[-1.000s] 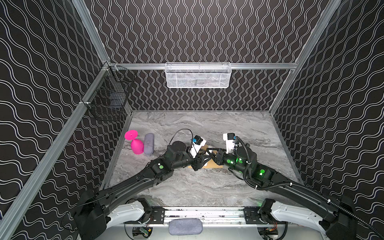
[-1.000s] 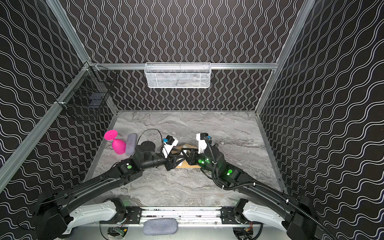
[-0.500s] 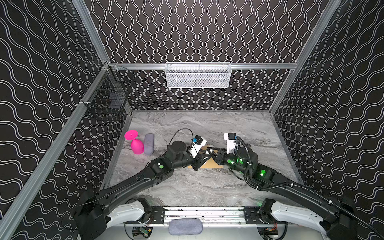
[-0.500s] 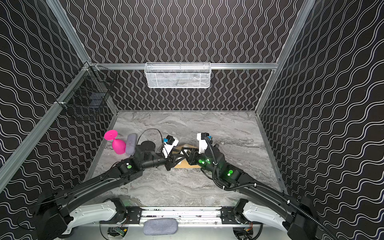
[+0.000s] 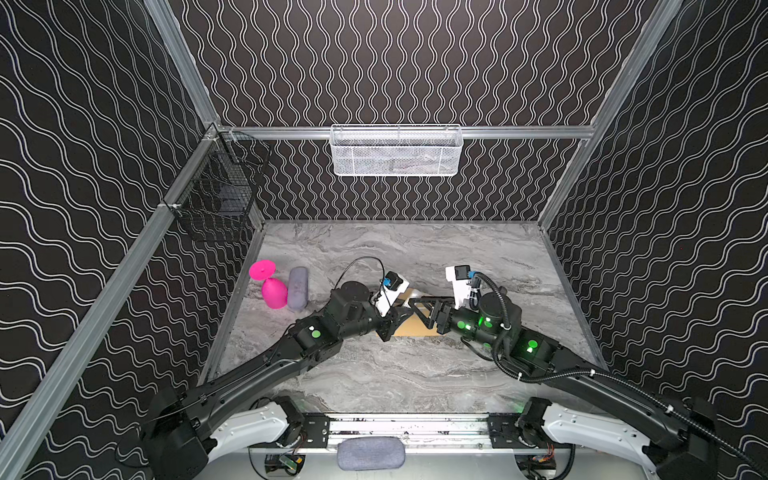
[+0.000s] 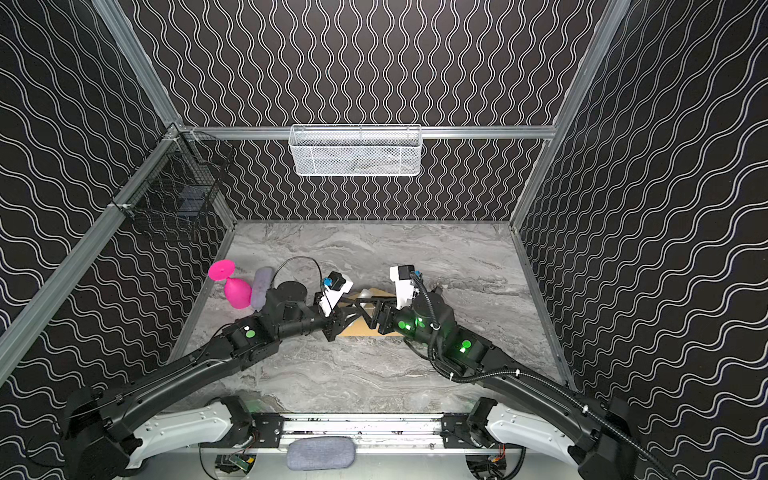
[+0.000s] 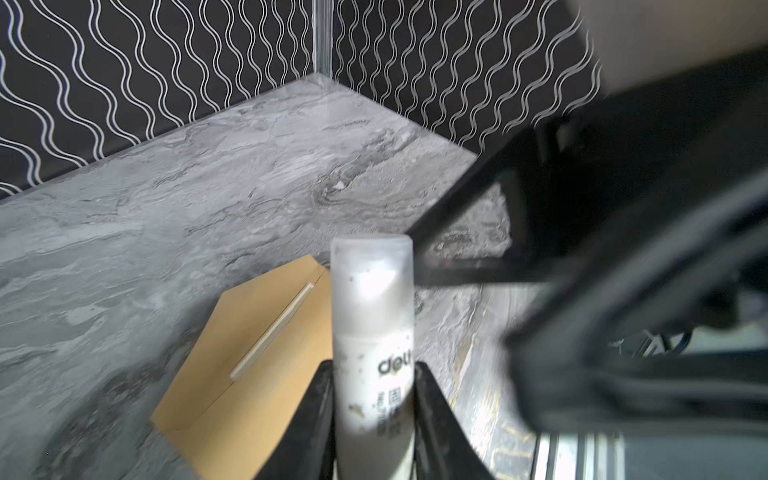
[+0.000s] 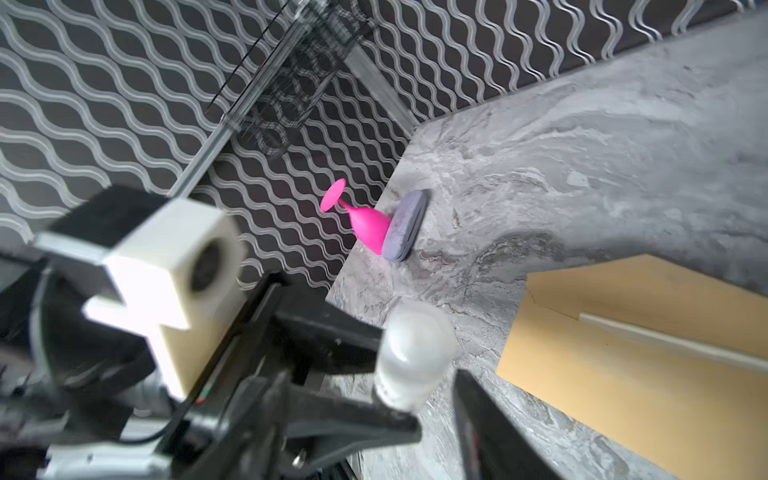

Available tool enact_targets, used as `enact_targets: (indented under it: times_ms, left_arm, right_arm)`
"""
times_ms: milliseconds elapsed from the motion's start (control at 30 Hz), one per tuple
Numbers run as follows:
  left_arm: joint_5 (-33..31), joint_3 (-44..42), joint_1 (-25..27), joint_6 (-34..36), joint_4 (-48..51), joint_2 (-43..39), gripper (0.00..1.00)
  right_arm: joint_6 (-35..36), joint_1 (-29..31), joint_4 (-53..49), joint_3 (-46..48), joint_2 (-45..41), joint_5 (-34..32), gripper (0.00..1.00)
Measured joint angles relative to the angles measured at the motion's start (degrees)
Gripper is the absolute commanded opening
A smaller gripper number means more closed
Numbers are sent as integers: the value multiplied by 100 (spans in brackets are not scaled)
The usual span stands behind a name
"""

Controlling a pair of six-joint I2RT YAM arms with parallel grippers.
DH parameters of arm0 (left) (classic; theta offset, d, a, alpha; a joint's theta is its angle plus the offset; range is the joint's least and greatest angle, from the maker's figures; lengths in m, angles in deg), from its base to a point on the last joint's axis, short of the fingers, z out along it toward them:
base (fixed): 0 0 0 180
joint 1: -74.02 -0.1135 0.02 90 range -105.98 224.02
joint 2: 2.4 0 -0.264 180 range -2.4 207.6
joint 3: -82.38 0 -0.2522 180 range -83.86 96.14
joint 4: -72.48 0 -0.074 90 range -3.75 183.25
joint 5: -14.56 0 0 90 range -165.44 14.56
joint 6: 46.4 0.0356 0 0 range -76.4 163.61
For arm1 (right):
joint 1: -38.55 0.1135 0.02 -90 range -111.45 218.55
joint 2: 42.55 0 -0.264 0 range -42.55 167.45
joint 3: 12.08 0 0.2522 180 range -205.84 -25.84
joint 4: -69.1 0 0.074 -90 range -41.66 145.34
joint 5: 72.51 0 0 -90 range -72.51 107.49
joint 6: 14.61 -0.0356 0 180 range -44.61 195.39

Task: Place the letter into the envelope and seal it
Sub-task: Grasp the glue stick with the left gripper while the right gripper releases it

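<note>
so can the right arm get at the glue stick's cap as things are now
Likely yes. The left gripper holds the glue stick by its body, leaving the cap sticking out free, and the open right gripper sits right beside it over the envelope, nothing in between.

We take this for a robotics lab test cell, not a home or a shop. Black panels with white wavy lines (image 5: 395, 62) wall in the marble-patterned desk (image 5: 395, 374) on three sides, held by bare aluminium framing (image 5: 519, 132). A left arm (image 5: 257, 374) and a right arm (image 5: 602, 382), both black, are mounted on a metal rail (image 5: 407, 426) along the desk's near edge. A white mesh basket (image 5: 396, 151) hangs from the back frame. A black wire basket (image 5: 216, 199) hangs above the far left corner.
</note>
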Motion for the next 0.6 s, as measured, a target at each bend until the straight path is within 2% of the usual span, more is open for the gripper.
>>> enact_targets:
  times_ms: [67,200,367,500,600]
  left_arm:
    - [-22,105,0,223,216,-70,0]
    - [7,256,0,686,651,-219,0]
    - [520,260,0,1377,1093,-522,0]
    - [876,249,0,1749,1351,-704,0]
    - [1062,249,0,1895,1473,-756,0]
  right_arm:
    - [492,-116,-417,-216,-46,330,78]
    - [1521,-575,-1539,-719,-22,1134,74]
    - [2623,-916,-2728,-1154,-168,2037,72]
    - [3209,-944,-3281,-1563,-205,2463,72]
    - [3453,-949,-3333,-1703,-192,2736,72]
